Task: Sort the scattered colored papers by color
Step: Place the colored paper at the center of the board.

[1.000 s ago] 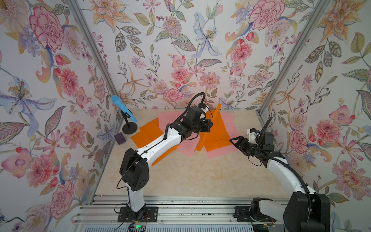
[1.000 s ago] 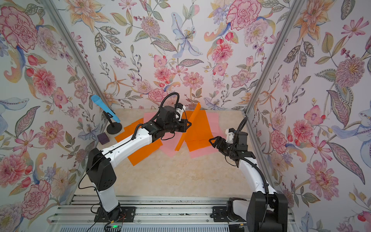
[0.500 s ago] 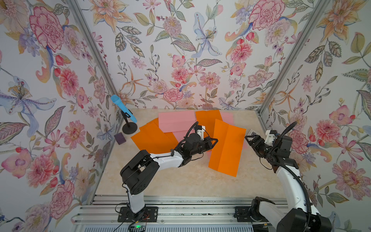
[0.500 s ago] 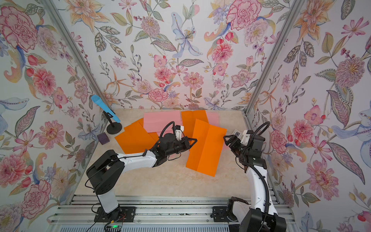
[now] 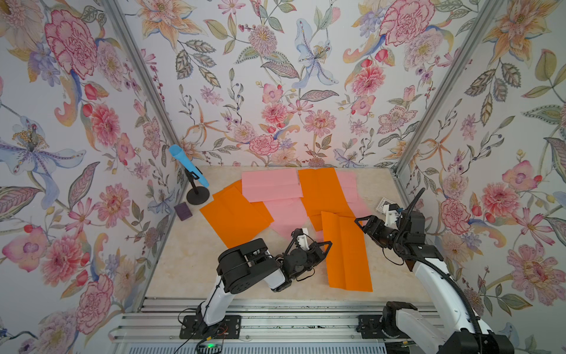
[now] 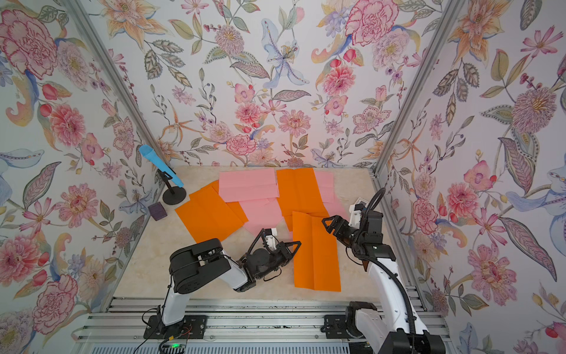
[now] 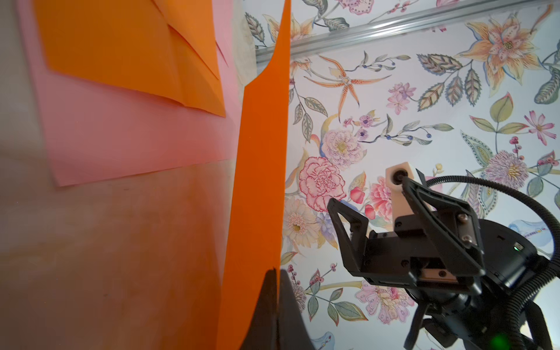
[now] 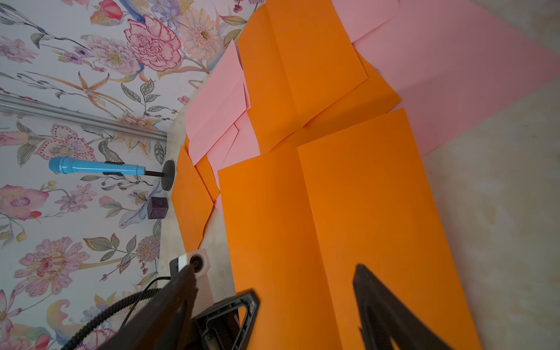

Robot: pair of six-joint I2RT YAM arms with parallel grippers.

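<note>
No legible text or numbers. White card, well apart from the microphone stand: dark print, too small to read. Purple block just beside the stand: faint marks, undecipherable.

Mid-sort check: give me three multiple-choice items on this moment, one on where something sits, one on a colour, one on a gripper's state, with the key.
1. The purple block sits:
A) beside the microphone stand's base
B) on the front rail
C) in a gripper

2. The front sheet, pinched by the left gripper, is:
A) pink
B) white
C) orange

3. The right gripper is:
A) shut, empty
B) open, empty
C) shut on the block

Key: 1 A, it lies by the round base at the wall. 2 C, the shut jaws pinch its orange edge. 3 B, its jaws stand apart with nothing between them.
</note>
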